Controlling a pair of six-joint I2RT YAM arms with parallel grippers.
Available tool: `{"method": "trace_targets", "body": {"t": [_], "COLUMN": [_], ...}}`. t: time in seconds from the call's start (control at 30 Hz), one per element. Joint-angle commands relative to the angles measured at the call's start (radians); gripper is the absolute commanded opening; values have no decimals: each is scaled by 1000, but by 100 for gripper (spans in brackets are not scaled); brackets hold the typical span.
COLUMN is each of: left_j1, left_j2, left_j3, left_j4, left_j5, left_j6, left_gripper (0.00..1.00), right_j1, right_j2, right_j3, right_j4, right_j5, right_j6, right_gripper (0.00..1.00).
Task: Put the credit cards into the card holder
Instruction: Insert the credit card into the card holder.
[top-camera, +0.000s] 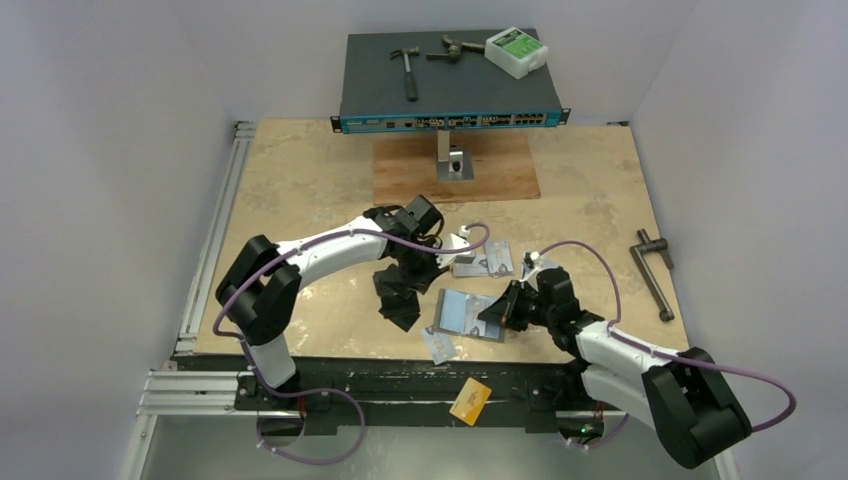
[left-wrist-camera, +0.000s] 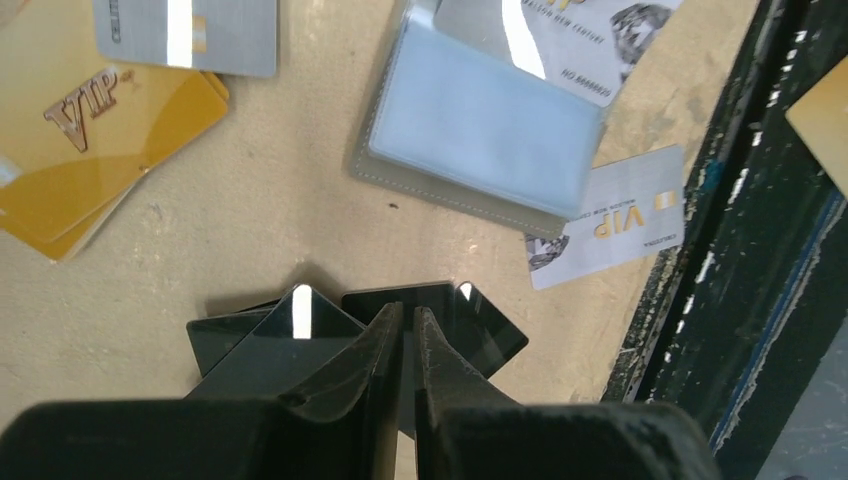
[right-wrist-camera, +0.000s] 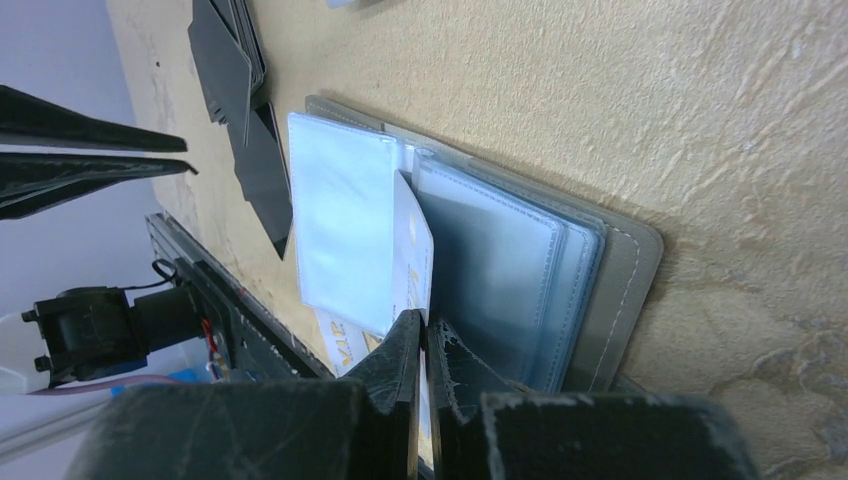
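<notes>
Both arms alike: left arm and right arm have white shells on the long links and bulky black joint housings. A purple cable loops along each. Right gripper fingers black, tapered, scuffed pale at edges.

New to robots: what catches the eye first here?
The right gripper pinches a pale card at the open grey card holder, mid-table, while the left gripper is over a pile of black cards beside it. At the back, a blue network switch carries a hammer; an orange card lies on the near rail.
</notes>
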Motion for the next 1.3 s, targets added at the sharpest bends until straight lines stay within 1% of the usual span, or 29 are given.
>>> {"method": "trace_targets", "body": {"t": [0.0,0.1,0.3,0.47,1.0,1.13,1.27], "left_j1": [-10,-29,-57,-58,-115,-136,-139], "left_j2": [-49,-49,-54,1,48,33,51], "left_j3": [50,48,-35,-17,-23,-65,-78], "left_j4": [-4,3,76,91,125,168,181], "left_j5": [120,168,266,244,188,143,119], "left_j6": [50,109,269,299,336,356,379], "left_gripper": [8,9,12,12,12,13,12], "right_j1": [-2,-2,-1,-1,-1,-1,-2], "right_j2": [28,29,37,64,84,86,92], "right_j3": [10,14,18,22,35,34,36], "right_j4": [-33,-37,-38,-24,-25,-19,-9], "right_j5": [34,37,54,48,44,39,35], "right_j6": [-49,-50,-47,-50,-58,-58,-55], "right_gripper": [0,0,0,0,0,0,0]}}
